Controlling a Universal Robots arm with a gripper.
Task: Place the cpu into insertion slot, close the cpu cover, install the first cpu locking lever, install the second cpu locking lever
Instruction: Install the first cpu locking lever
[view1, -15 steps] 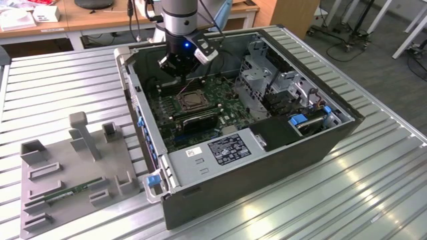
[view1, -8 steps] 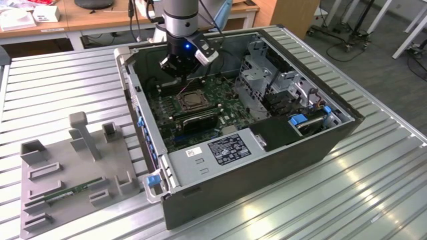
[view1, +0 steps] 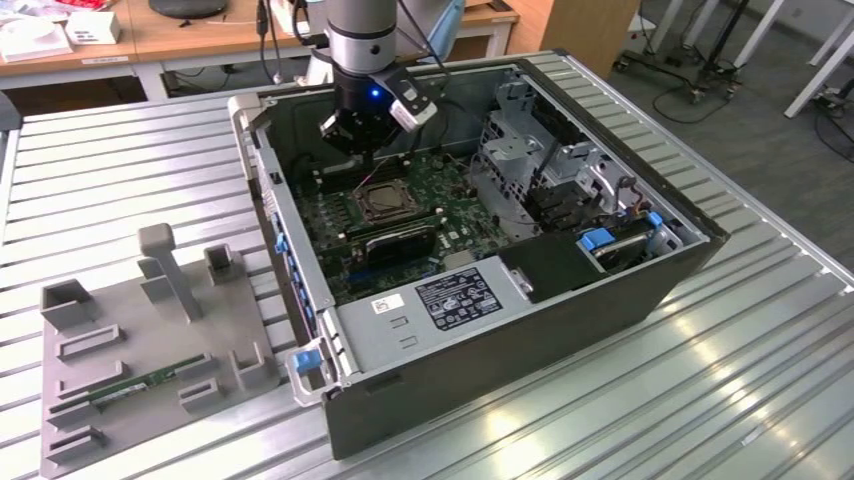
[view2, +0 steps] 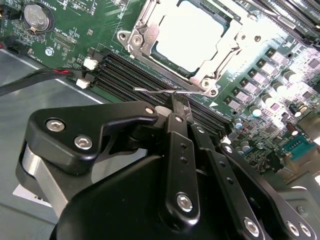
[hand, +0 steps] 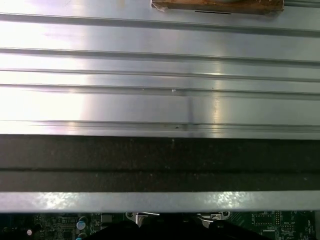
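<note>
1. Down inside the open case on the slatted table, the gripper hangs over the board, just beside the slot.
2. The cpu is sitting in the slot. In the second wrist view its pale face shows through the window of the cover, which lies flat over it. So I'd call the first two steps done.
3. Looks to me like we're on the first lever. A thin wire lever slants up over the near edge of the socket, and the claw's tips are right at it, about mid-length.
4. Claw: the two fingers look pressed together, or as good as. I can't tell whether the wire is actually caught between them or just touched.
5. My guess is the lever isn't latched yet; it seems to stand well up from the frame, at a steep slant. Getting it home would call for a steady push down and then sideways under its hook. The tips mustn't slip off such a skinny wire or scrape the memory slots right next to it.
</note>
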